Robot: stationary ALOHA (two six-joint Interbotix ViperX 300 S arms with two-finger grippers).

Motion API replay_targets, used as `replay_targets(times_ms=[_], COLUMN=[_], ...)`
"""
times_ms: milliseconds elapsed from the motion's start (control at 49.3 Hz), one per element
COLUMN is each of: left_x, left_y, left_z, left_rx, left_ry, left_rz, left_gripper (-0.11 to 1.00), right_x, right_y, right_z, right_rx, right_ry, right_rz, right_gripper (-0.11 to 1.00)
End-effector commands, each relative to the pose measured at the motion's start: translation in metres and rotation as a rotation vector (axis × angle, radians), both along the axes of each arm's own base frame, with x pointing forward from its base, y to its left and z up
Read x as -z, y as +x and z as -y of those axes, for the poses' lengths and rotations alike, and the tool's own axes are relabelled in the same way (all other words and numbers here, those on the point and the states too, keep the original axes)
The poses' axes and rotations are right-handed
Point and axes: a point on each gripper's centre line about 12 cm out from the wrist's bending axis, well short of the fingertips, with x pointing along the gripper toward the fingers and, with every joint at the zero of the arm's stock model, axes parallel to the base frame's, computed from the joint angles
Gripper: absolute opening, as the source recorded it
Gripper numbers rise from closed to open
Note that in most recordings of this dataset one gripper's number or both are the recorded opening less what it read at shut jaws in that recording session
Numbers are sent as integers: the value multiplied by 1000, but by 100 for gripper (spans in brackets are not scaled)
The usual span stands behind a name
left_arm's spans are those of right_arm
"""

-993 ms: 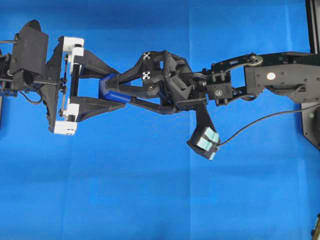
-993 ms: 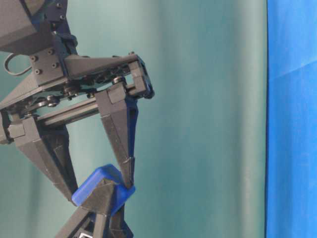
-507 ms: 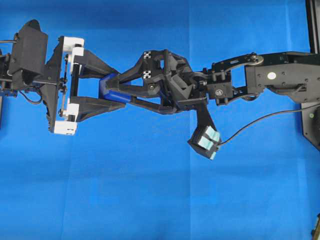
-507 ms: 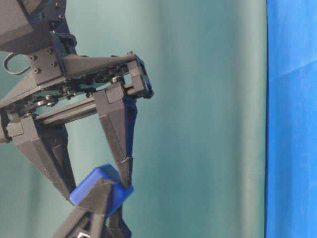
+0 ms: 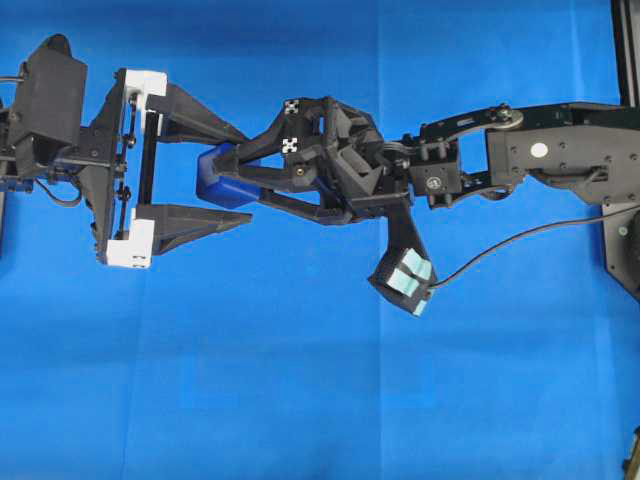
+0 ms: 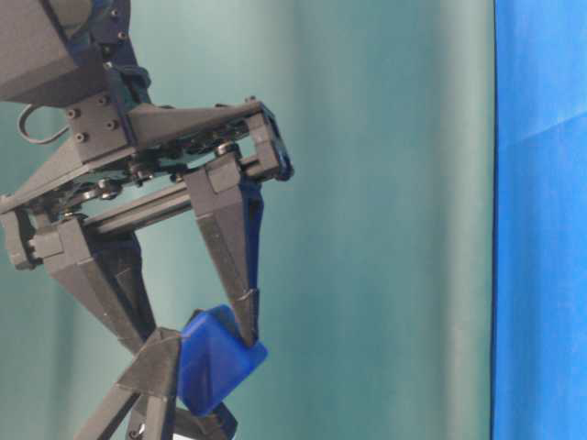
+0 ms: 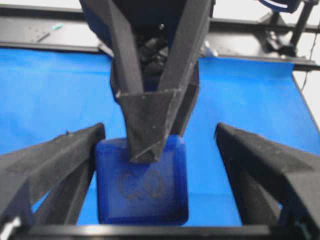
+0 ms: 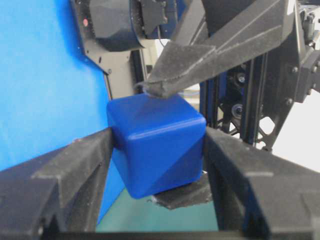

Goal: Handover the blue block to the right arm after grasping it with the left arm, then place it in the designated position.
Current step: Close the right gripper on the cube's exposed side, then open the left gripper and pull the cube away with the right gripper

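Blue block held above the blue table, pinched between the right arm's fingers. The left arm's fingers stand spread wide, the lower one clear of the block's edge, the upper one close beside it. Open table lies on all sides below.

Overhead, part of the blue block was hidden behind the right arm's black fingers. At table level that arm was cut off below, and the left arm ran off left.

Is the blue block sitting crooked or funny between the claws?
A bit. The block sits tilted, corner down, in the right claw. The left claw is open, one finger touching its top. Nothing looks broken.
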Motion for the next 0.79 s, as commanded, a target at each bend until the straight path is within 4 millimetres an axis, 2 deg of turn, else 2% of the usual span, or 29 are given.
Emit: replay_targets(times_ms=[0, 243, 770], left_x=[-12, -11, -10], left_y=[1, -1, -2], left_z=[-1, -1, -2], left_rx=[-4, -5, -5], left_ry=[1, -4, -3], left_rz=[38, 35, 23], left_gripper=[93, 93, 93], right_x=[-13, -14, -19], right_y=[-3, -23, -101], right_z=[0, 1, 2], right_rx=[1, 9, 28], right_ry=[7, 5, 15], right_rz=[32, 25, 46], right_gripper=[51, 49, 47])
